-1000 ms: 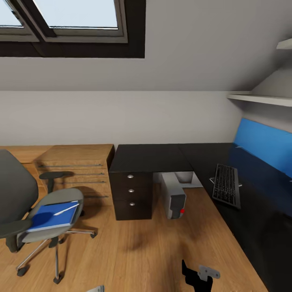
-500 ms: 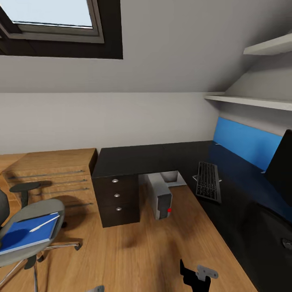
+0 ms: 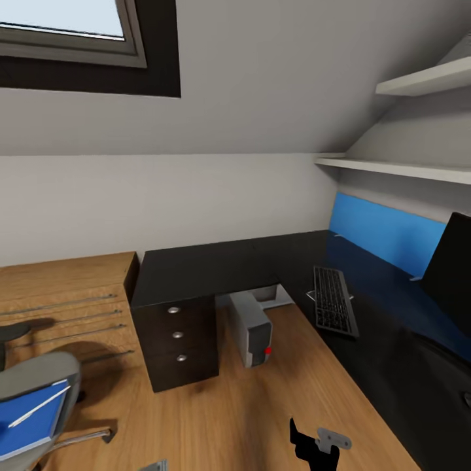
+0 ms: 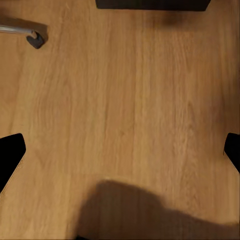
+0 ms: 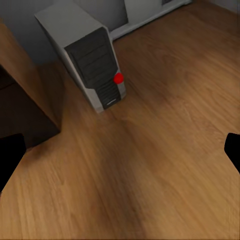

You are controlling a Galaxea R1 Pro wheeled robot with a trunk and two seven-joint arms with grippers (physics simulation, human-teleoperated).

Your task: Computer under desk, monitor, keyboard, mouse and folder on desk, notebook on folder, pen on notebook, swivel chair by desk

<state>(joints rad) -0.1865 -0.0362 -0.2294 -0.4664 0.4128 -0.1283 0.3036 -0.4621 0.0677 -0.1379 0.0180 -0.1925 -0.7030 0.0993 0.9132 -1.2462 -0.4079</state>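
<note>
Desk [image 3: 222, 265]: L-shaped with a glossy black top, filling the corner under the sloped wall; its drawers [image 3: 176, 337] with round silver knobs stand under the left end.
Computer [image 3: 252, 327]: light-grey tower on the wooden floor [image 3: 229, 418], partly under the desk and just right of the drawers – in the right wrist view [image 5: 87, 60] its dark front panel and a red dot face the camera.
Keyboard [image 3: 333, 301]: flat on the desk's right wing, near its front edge.
Monitor [image 3: 451, 268]: black screen, cut off by the right edge of the head view (only part shows), standing on the desk beyond the keyboard.
Chair [image 3: 33, 386]: grey seat at lower left, well apart from the desk; one castor [image 4: 36, 40] shows in the left wrist view.
Folder [image 3: 26, 422]: bright blue, lying on the chair seat.
Pen [image 3: 39, 405]: thin white stick lying across the folder.
Chest [image 3: 59, 307]: light wood, against the wall, left of the drawers.
Left gripper [image 4: 120, 150]: spread wide over bare floor – holding nothing.
Right gripper [image 5: 120, 150]: also spread, empty, above the floor near the computer.
</note>
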